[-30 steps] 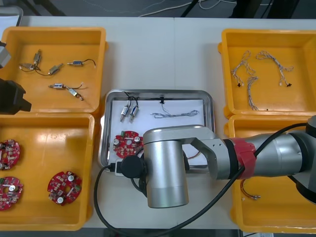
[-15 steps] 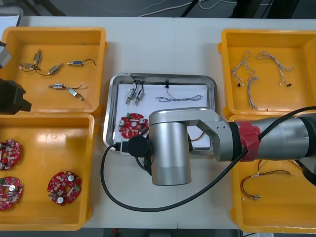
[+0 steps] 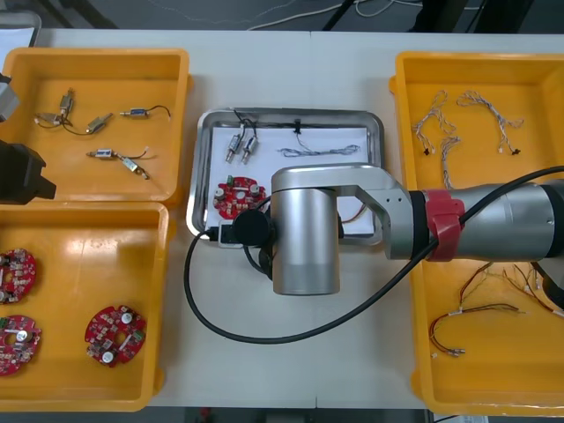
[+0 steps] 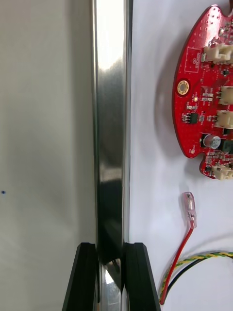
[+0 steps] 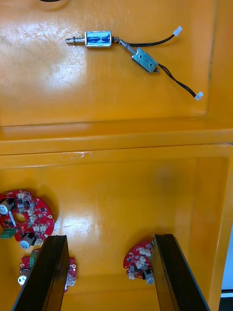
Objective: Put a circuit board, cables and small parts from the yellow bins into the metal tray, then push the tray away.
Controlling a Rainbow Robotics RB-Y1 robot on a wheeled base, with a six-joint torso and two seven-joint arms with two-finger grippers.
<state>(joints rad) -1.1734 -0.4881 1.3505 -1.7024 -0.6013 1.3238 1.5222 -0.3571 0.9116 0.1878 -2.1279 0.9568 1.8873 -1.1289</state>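
Note:
The metal tray (image 3: 291, 113), white inside, lies between the bins. It holds a round red circuit board (image 3: 236, 196), two small metal parts (image 3: 241, 145), a blue and white cable (image 3: 319, 152) and a red and yellow cable (image 3: 354, 217). My right arm (image 3: 304, 238) reaches across the tray's near edge. In the right wrist view my right gripper (image 4: 110, 245) is shut on the tray's shiny rim (image 4: 109, 121), with the board (image 4: 208, 97) and a red cable end (image 4: 189, 214) beside it. My left gripper (image 5: 109, 238) hangs open over the left bins.
The left far bin (image 3: 176, 97) holds small metal parts (image 3: 119, 159); the left near bin (image 3: 163, 300) holds several boards (image 3: 115, 335). Right bins hold blue and white cables (image 3: 449, 132) and red and yellow cables (image 3: 476, 313). Bare table lies beyond the tray.
The tray has slid away from the near edge toward the table's far side, with my right arm following it. The left arm has stayed still.

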